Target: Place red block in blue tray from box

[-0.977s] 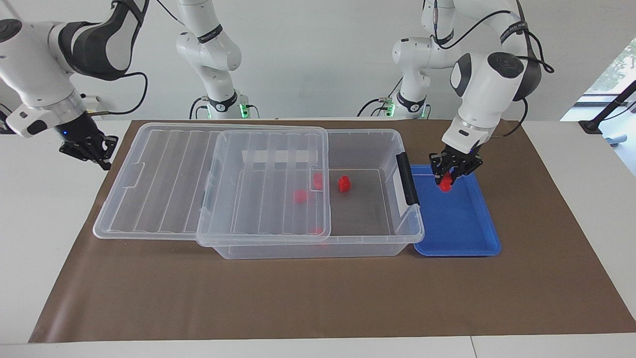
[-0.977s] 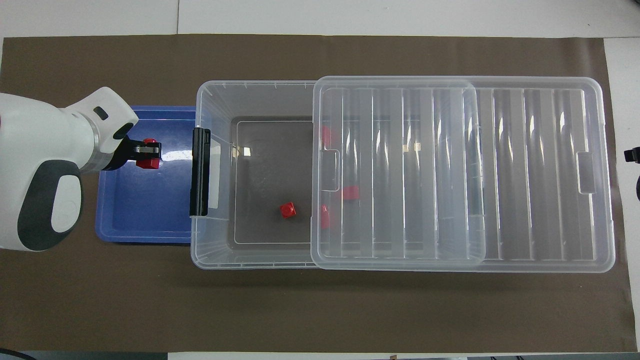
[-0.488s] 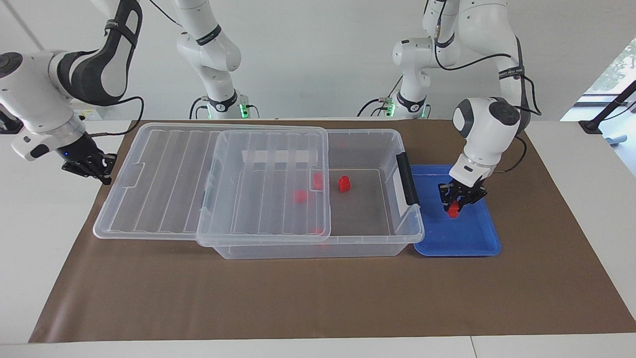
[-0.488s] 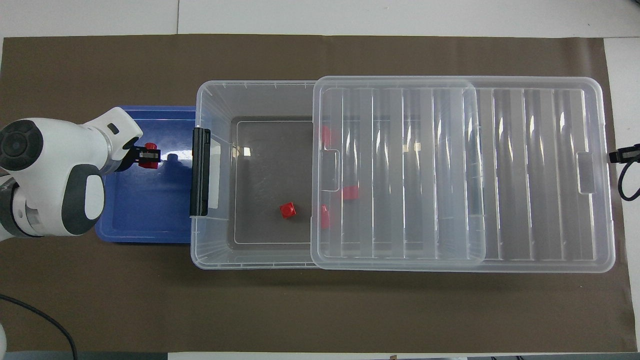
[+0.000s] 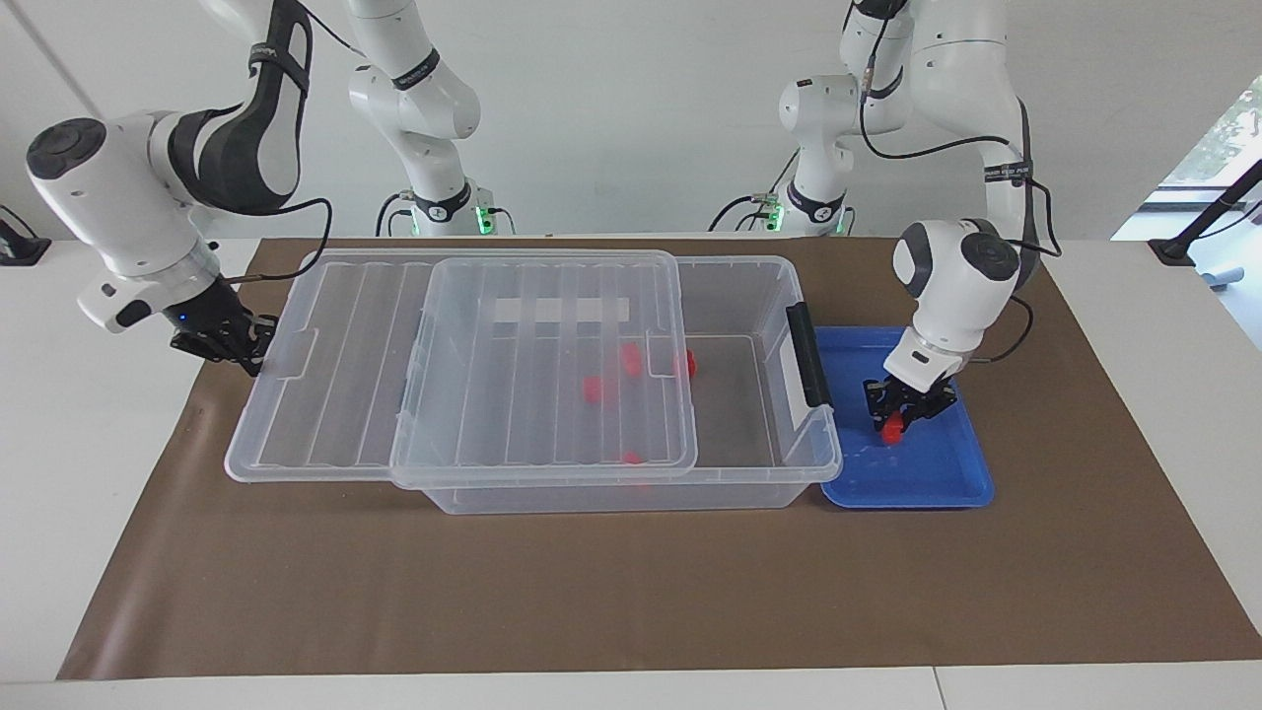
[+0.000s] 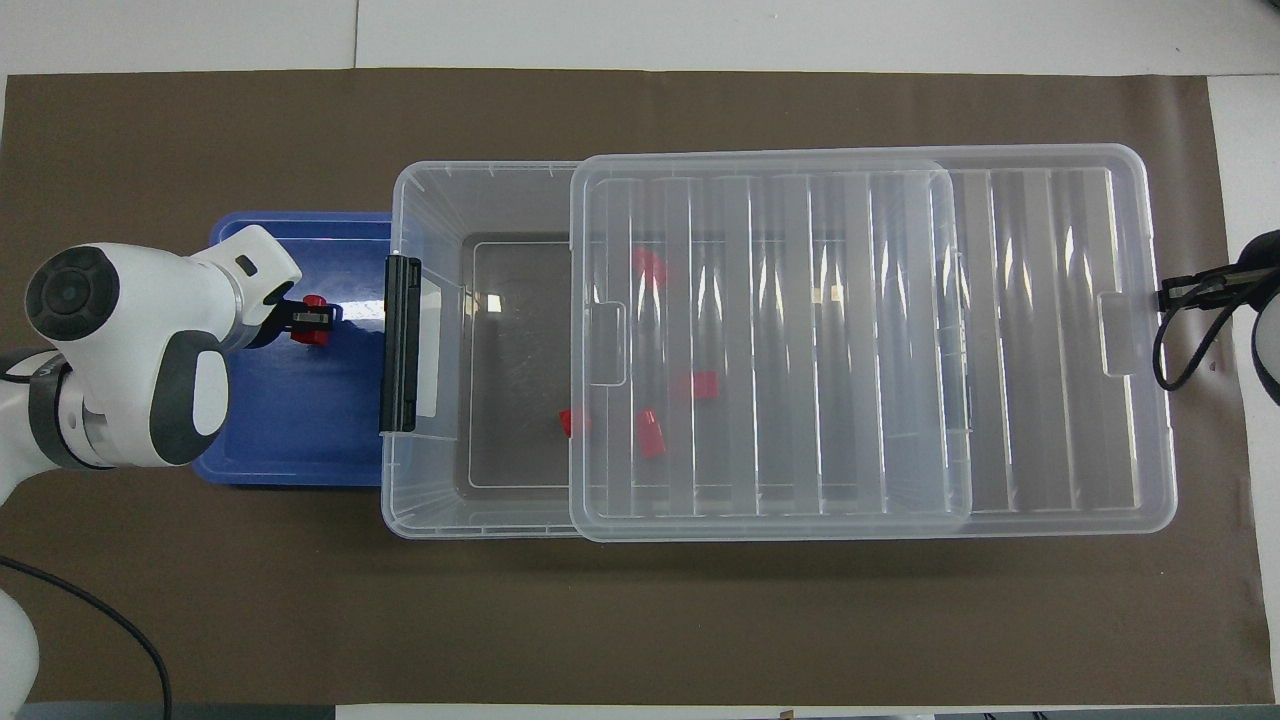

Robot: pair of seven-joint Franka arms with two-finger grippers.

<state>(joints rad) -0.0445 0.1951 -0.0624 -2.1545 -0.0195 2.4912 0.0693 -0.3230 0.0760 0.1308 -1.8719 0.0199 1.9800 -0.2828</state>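
My left gripper (image 5: pixel 897 416) (image 6: pixel 312 319) is down in the blue tray (image 5: pixel 927 473) (image 6: pixel 280 420), opening around a small red block (image 5: pixel 892 430) (image 6: pixel 316 336) that sits at the tray floor. The clear box (image 5: pixel 789 463) (image 6: pixel 420 500) lies beside the tray with its ribbed lid (image 5: pixel 345 385) (image 6: pixel 1000 350) slid partway off. Several more red blocks lie inside, three (image 5: pixel 595 388) (image 6: pixel 705 385) under the lid and one (image 5: pixel 687 363) (image 6: pixel 567 422) at the lid's edge. My right gripper (image 5: pixel 245 351) (image 6: pixel 1175 293) is shut and touches the lid's end at the right arm's end of the table.
A brown mat (image 5: pixel 631 592) covers the table under everything. The box's black latch (image 5: pixel 808 355) (image 6: pixel 400 340) faces the tray. Cables hang from both arms near their wrists.
The left gripper came down with the red block to the tray floor. The right gripper moved in against the lid, and the lid slid toward the left arm's end, covering more of the box.
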